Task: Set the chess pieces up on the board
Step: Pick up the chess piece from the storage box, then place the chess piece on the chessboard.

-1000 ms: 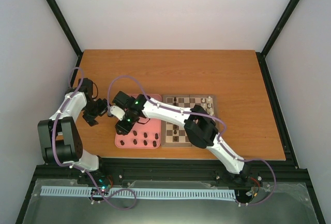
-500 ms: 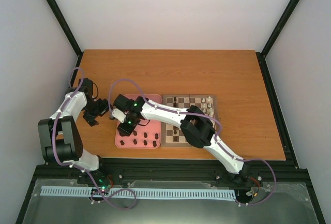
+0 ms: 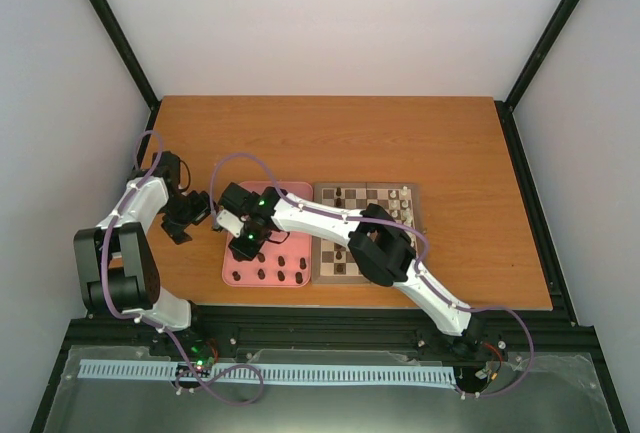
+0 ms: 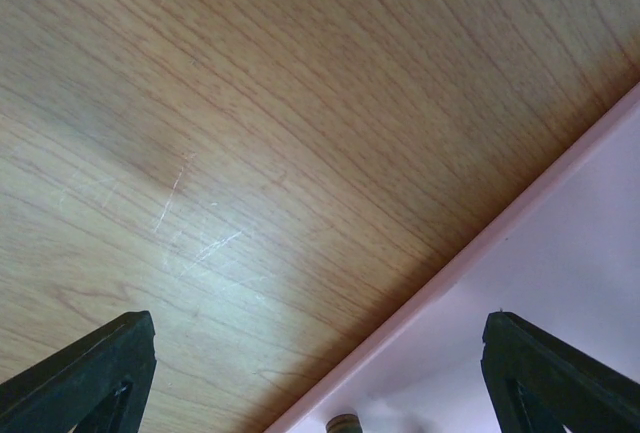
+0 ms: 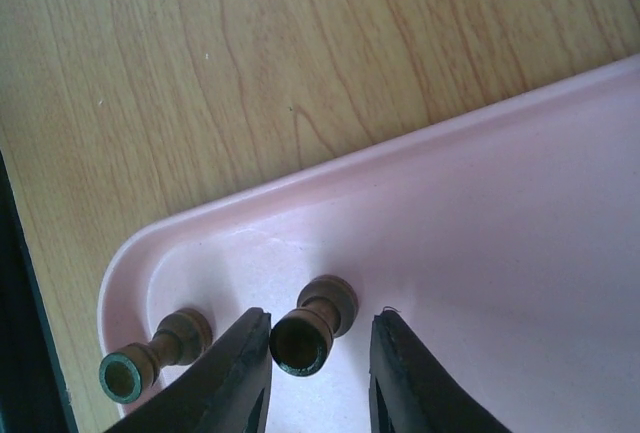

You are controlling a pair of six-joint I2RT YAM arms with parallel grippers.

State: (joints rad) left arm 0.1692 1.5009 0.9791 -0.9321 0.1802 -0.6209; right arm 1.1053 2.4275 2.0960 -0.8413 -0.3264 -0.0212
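My right gripper (image 5: 320, 325) is low over the near-left corner of the pink tray (image 5: 480, 253). Its jaws straddle a dark brown chess piece (image 5: 325, 308) standing upright. The left finger (image 5: 235, 373) touches it and the right finger (image 5: 410, 373) stands a gap away. A second piece (image 5: 155, 358) lies just left of it. From above, the right gripper (image 3: 243, 249) is on the tray's left part, with more dark pieces (image 3: 283, 274) along the tray's near edge. The board (image 3: 318, 278) lies right of the tray. My left gripper (image 4: 320, 373) hangs open over the tray's edge, empty.
The board carries a few dark pieces (image 3: 340, 194) and cream-white pieces (image 3: 405, 198) near its far edge. The right arm stretches across the board's near half. The top of one piece (image 4: 343, 423) shows at the bottom of the left wrist view. Black frame rails border the table.
The right arm has shifted slightly, its gripper settling a little nearer over the tray's left part. The left arm has not moved.
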